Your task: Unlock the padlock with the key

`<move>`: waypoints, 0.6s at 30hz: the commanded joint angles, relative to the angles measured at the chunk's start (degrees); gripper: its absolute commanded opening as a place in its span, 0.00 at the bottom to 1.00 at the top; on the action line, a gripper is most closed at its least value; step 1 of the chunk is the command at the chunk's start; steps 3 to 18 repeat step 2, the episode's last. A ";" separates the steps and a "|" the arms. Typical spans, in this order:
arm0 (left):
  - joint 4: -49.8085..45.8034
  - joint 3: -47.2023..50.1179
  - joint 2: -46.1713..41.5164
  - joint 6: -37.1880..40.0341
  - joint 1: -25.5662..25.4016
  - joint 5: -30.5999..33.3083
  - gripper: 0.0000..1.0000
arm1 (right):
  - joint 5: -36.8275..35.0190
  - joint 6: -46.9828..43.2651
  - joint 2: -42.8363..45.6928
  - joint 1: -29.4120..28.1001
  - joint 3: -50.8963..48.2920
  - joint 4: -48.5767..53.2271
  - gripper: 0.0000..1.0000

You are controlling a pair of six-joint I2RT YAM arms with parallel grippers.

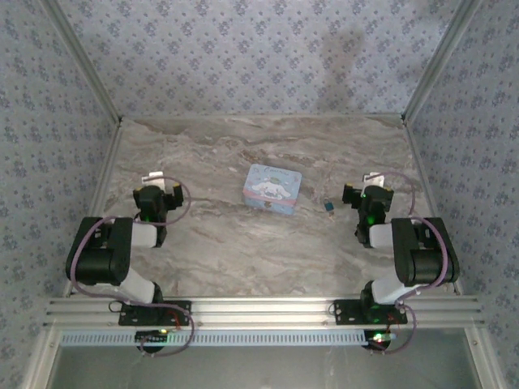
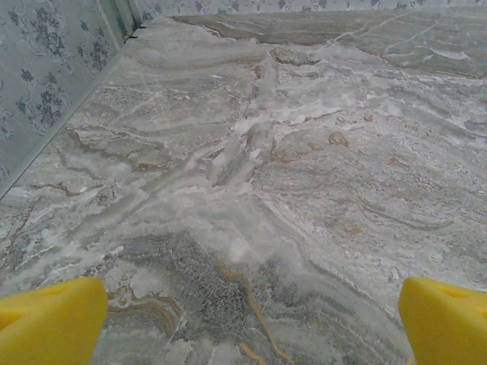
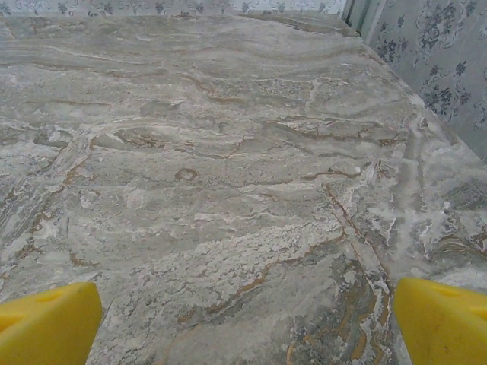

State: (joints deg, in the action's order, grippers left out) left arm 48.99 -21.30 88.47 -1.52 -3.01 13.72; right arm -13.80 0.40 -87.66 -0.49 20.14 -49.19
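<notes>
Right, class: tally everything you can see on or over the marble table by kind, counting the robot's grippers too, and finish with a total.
Grippers: 2, the left gripper and the right gripper, both open
Light-blue tin box: 1
Small dark padlock: 1
Small key: 1
Total: 5

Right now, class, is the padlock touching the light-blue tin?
Apart. The top view shows a strip of bare table between the padlock and the tin, with the padlock lying to the tin's right.

One padlock (image 1: 330, 207), one key, one tin (image 1: 272, 189) and two arms (image 1: 109, 253) on one table (image 1: 243, 255).
</notes>
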 commanded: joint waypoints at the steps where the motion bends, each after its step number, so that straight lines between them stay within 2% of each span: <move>1: 2.07 -0.23 -0.49 0.77 -0.06 0.41 0.98 | 0.85 0.04 0.10 0.34 0.97 -0.33 1.00; 18: 2.07 -0.24 -0.51 0.73 -0.06 0.35 0.98 | 0.87 0.04 0.26 0.25 0.80 -0.66 1.00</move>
